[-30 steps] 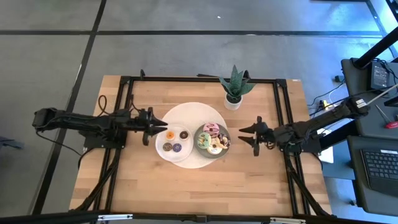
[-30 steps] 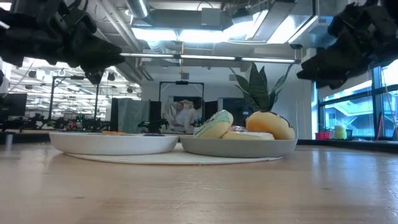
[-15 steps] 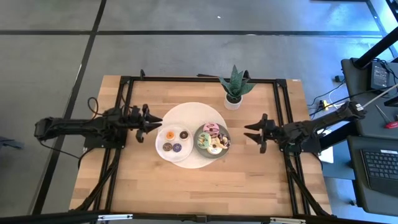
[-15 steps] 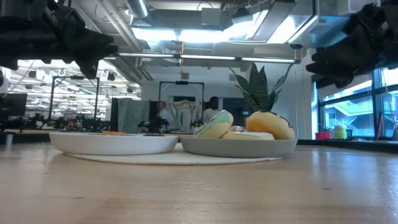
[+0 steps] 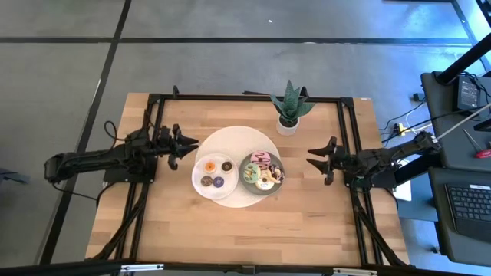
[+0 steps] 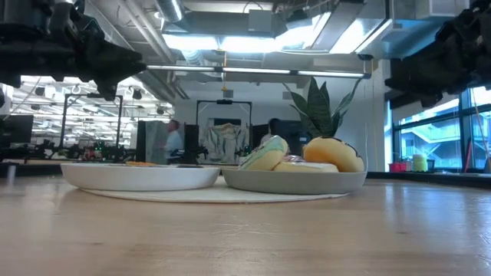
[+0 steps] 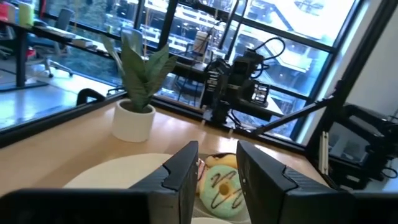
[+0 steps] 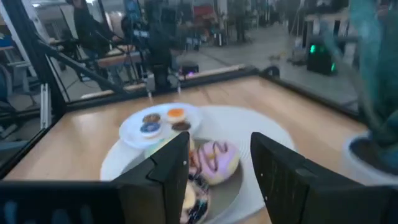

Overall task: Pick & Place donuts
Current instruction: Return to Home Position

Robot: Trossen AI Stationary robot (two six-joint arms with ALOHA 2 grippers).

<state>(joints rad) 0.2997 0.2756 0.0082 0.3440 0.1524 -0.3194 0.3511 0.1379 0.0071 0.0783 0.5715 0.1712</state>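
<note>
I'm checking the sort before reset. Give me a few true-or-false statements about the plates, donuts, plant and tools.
The white plate holds four small donuts. True.
The left tool grips a donut. False: it is open and empty, beside the white plate.
The potted plant stands between the two plates. False: it stands apart, beyond the gray plate.
The gray plate holds large donuts. True.
The right tool is open and empty. True.

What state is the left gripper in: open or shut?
Open: the left gripper shows its fingers apart, nothing between, green donut beyond.
</note>
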